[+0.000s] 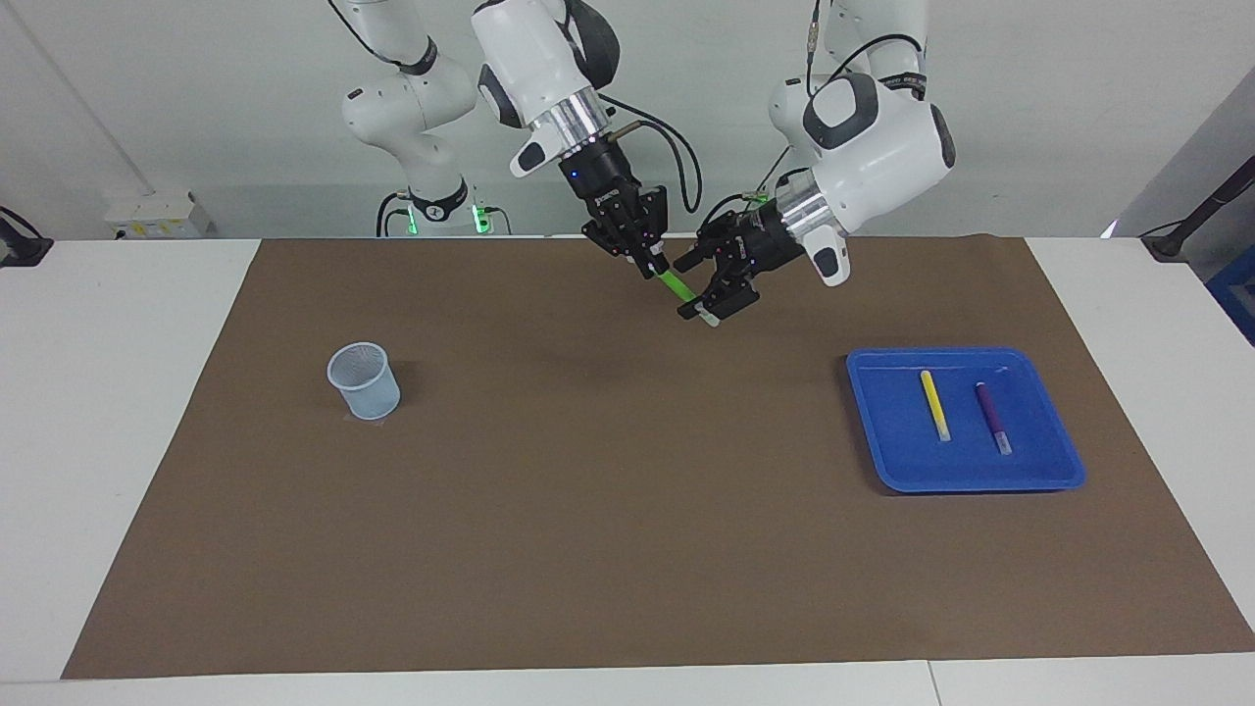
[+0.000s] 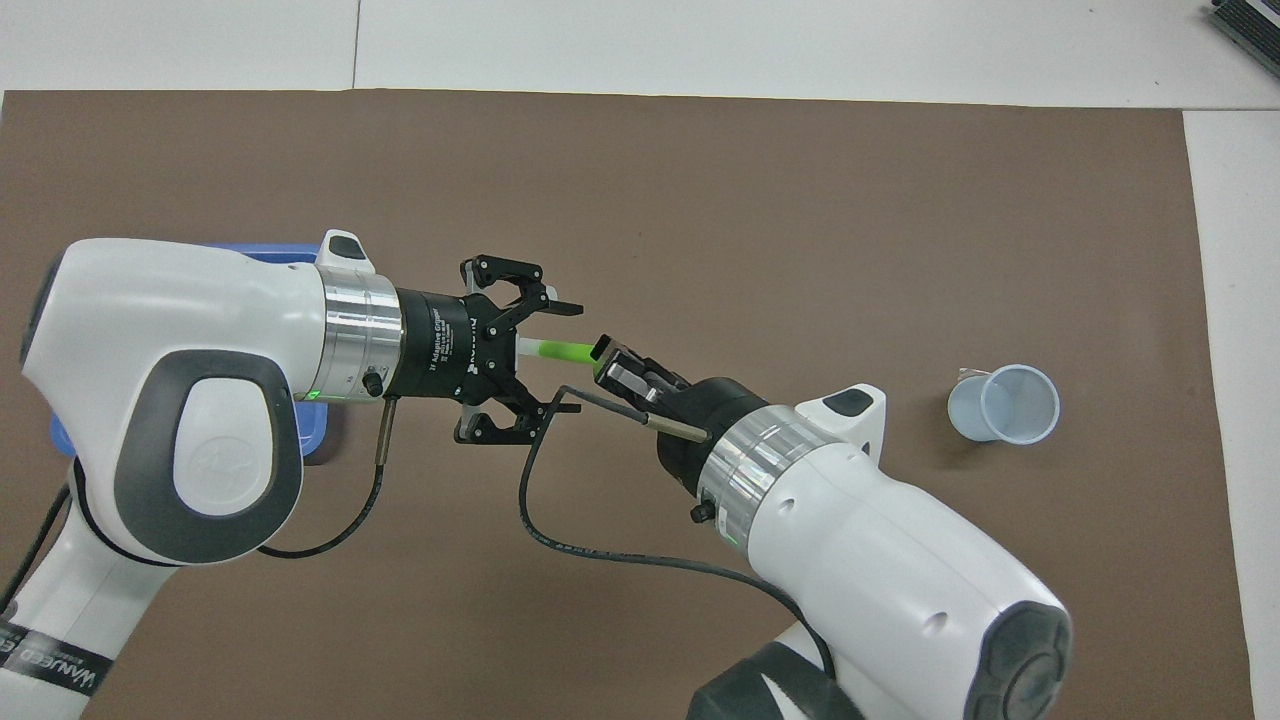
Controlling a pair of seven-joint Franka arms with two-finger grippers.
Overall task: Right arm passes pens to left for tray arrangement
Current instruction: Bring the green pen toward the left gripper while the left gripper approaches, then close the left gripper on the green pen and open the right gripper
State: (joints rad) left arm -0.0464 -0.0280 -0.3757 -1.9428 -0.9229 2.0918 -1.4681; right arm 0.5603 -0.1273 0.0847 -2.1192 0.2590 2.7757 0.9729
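My right gripper (image 1: pixel 649 263) is shut on the green pen (image 1: pixel 677 286) and holds it up in the air over the mat, on the robots' side of the table's middle. The pen's pale end points at my left gripper (image 1: pixel 706 286), which is open, and lies between its spread fingers. In the overhead view the right gripper (image 2: pixel 610 365) holds the green pen (image 2: pixel 565 351), and the left gripper (image 2: pixel 540 357) stands wide open around its tip. The yellow pen (image 1: pixel 935 404) and the purple pen (image 1: pixel 992 417) lie side by side in the blue tray (image 1: pixel 882 461).
A small pale blue mesh cup (image 1: pixel 363 380) stands on the brown mat toward the right arm's end; it also shows in the overhead view (image 2: pixel 1005 403). The tray (image 2: pixel 315 440) is mostly hidden under the left arm in the overhead view.
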